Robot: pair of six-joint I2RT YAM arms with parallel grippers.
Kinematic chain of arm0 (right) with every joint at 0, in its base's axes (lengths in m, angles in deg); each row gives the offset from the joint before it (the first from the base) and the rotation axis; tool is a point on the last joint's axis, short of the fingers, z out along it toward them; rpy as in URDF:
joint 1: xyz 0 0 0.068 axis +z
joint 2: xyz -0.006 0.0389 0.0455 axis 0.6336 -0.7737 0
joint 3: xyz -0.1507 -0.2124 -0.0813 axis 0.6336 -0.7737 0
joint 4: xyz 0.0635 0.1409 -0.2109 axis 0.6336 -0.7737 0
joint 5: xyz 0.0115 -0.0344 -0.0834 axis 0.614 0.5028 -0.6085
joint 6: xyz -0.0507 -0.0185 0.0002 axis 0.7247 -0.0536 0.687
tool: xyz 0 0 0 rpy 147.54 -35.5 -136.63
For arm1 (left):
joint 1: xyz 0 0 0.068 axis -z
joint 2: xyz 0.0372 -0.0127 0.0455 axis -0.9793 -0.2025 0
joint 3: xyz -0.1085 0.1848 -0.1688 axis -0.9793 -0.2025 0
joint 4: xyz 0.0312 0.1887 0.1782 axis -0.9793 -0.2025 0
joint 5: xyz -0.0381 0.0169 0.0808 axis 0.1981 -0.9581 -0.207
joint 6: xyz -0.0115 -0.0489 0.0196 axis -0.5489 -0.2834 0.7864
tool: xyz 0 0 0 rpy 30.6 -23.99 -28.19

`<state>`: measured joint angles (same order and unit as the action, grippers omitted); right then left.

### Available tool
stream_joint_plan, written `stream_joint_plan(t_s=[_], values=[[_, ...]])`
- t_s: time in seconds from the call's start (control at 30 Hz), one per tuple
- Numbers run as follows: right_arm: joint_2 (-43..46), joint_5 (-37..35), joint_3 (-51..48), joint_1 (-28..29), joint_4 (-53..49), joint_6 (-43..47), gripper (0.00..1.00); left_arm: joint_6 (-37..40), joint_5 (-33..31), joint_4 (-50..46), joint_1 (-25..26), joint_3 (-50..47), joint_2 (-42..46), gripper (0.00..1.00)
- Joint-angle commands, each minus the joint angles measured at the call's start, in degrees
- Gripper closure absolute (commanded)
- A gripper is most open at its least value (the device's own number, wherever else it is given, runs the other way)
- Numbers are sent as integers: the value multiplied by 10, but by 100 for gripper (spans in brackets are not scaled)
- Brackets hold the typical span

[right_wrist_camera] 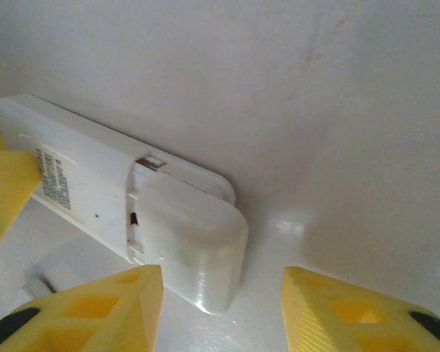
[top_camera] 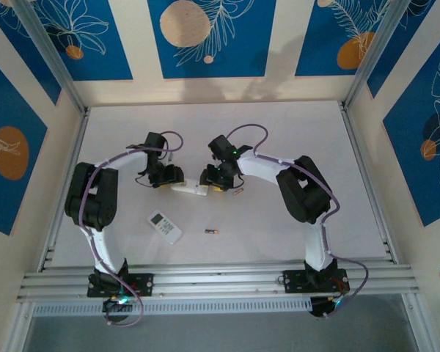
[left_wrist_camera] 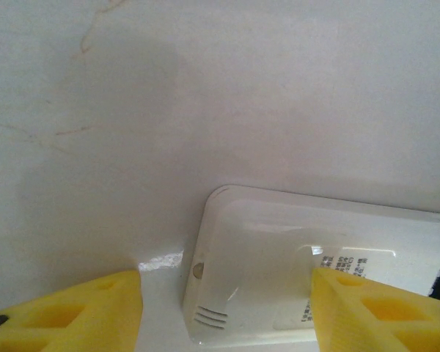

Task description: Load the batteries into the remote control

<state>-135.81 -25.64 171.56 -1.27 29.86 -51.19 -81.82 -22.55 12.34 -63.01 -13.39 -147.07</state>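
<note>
A white remote (top_camera: 191, 189) lies back-up near the table's middle, its battery cover (right_wrist_camera: 194, 242) sitting slightly raised at one end, and a dark, coppery battery (top_camera: 211, 232) lies flat toward the near edge.

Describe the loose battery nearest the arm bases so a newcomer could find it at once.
Start at the white table and look at its near part, just ahead of the arms' bases. Right of the face-up remote lies the battery, alone on bare tabletop. It is a tiny dark, coppery cylinder, far smaller than that white remote.
</note>
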Motion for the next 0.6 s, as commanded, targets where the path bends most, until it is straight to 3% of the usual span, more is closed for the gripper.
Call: stream_joint_plan(t_s=[0.0,0.43,0.57], values=[[-14,18,16,1,8,-24,57,1,23,9,2,-22,-20,39],[-41,52,35,-21,7,-90,72,4,21,11,2,-24,-18,39],[-40,65,38,-32,5,-106,73,5,21,13,2,-24,-21,39]])
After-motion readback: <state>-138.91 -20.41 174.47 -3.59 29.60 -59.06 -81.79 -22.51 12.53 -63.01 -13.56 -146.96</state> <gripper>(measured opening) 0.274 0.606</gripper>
